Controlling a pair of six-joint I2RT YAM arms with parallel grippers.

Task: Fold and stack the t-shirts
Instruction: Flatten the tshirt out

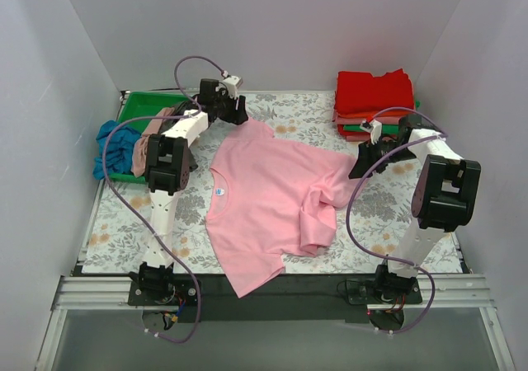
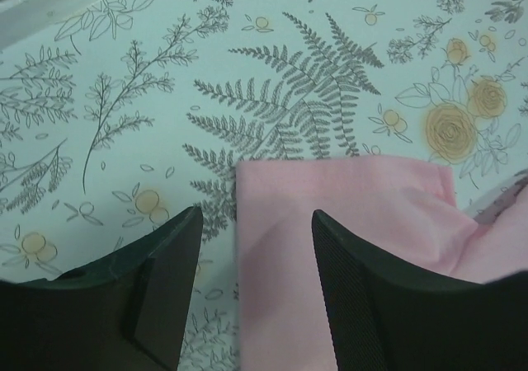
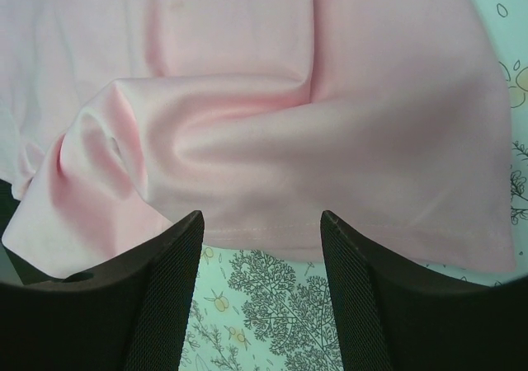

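Pink t-shirt (image 1: 272, 198) spread mid-table (image 1: 115, 223), one side rumpled.
Left gripper (image 2: 256, 213) toward table's far edge: jaws apart astride shirt corner, nothing clamped.
Right gripper (image 3: 262, 214) toward table's right edge: jaws apart at hem, empty.

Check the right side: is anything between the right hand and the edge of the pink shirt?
Nothing visible. The right hand hangs open right at the hem of the pink shirt, and only bare flowered table shows between its fingers on the near side.

Plain white walls (image 1: 272, 25) enclose a floral-patterned table (image 1: 124, 223) under even light.
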